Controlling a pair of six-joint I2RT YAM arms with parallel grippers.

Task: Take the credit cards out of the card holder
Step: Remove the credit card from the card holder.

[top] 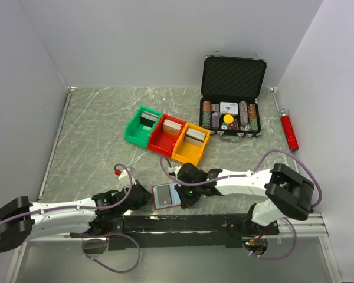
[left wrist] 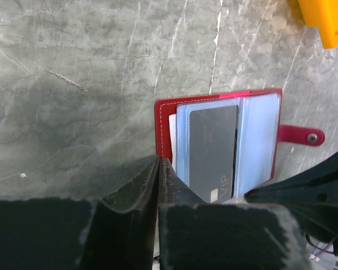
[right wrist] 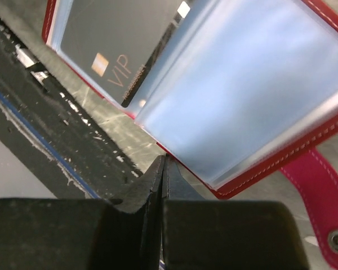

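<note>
Down by the arm bases in the top view, the card holder (top: 166, 196) lies open on the table (top: 94, 130). The yellow bin (top: 190, 143) is well beyond it, with the left gripper (top: 143, 199) at its left edge and the right gripper (top: 186, 197) at its right.

Left wrist view: the left jaws are pressed together at the holder's corner, can't tell if they nip the cover. Likely snag is a pinch catching sleeve plus card, so the whole holder drags along.

Right wrist view: the right jaws are clamped on nothing, just off the holder's edge. The dark credit card (right wrist: 112, 50), tucked in its sleeve, reads "VIP".
</note>
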